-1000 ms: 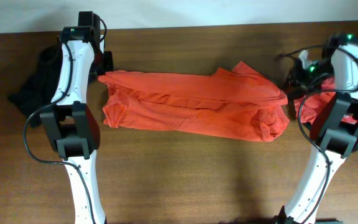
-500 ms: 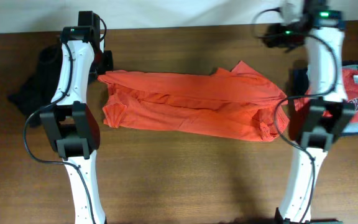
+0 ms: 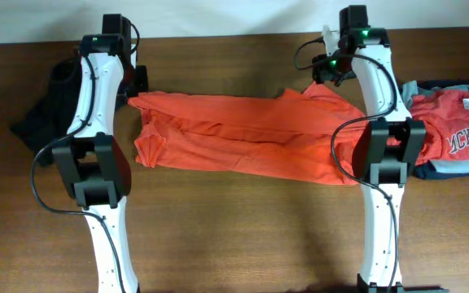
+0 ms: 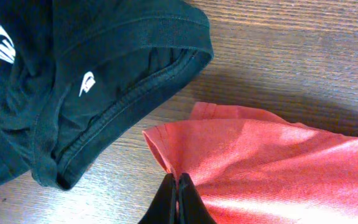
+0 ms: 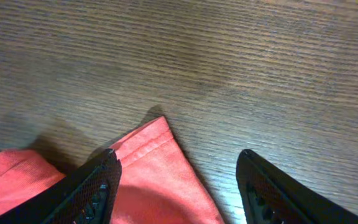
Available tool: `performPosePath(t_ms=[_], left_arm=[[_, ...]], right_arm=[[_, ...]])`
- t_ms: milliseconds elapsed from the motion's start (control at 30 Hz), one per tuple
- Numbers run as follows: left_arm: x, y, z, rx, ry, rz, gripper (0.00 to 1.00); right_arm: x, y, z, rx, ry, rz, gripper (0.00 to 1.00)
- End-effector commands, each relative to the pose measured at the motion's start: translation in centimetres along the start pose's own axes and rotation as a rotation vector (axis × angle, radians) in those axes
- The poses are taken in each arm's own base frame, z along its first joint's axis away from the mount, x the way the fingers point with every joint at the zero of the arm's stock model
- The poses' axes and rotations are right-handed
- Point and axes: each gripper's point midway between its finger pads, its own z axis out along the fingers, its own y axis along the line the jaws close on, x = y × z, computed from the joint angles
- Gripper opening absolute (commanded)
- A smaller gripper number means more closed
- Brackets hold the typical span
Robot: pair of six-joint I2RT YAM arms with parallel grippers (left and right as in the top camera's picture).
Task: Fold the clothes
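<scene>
An orange-red T-shirt (image 3: 251, 138) lies stretched left to right across the wooden table, partly folded lengthwise. My left gripper (image 3: 135, 91) is shut on its far left corner; in the left wrist view the closed gripper (image 4: 179, 186) pinches the shirt's hem (image 4: 166, 155). My right gripper (image 3: 326, 75) hovers open over the shirt's far right corner. In the right wrist view that pointed corner (image 5: 157, 162) lies between the spread fingers (image 5: 98, 186), untouched. A black garment (image 4: 73, 81) with small white marks lies bunched just left of the left gripper.
The black garment (image 3: 39, 114) lies at the table's left edge. A pile of clothes (image 3: 454, 130) lies at the right edge, topped by an orange-red shirt with white lettering. The table's back edge (image 3: 234, 36) runs close behind both grippers.
My right arm has swung from the right-hand pile to the back, above the shirt's far right corner, its jaws spreading wider. The pile now shows. The left arm has not moved.
</scene>
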Motion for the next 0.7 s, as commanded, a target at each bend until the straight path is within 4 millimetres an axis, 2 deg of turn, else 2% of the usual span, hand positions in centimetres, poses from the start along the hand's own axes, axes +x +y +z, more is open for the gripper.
performPosePath(t_ms=[0, 100, 267, 433, 667], left_arm=[[-0.3, 0.2, -1.1, 0.001, -0.021, 0.008, 0.01], [-0.3, 0.2, -1.1, 0.001, -0.023, 0.008, 0.01], [-0.4, 0.2, -1.1, 0.001, -0.027, 0.008, 0.01], [-0.4, 0.2, -1.1, 0.001, -0.027, 0.019, 0.01], [-0.4, 0.2, -1.1, 0.001, -0.027, 0.033, 0.01]], right_arm=[[0.8, 0.4, 1.4, 0.05, 0.042, -0.03, 0.63], [1.4, 0.8, 2.0, 0.045, 0.063, -0.034, 0.62], [1.0, 1.0, 2.2, 0.046, 0.049, -0.04, 0.62], [0.9, 1.1, 3.2, 0.033, 0.037, -0.04, 0.61], [0.9, 1.4, 4.3, 0.011, 0.03, -0.035, 0.51]])
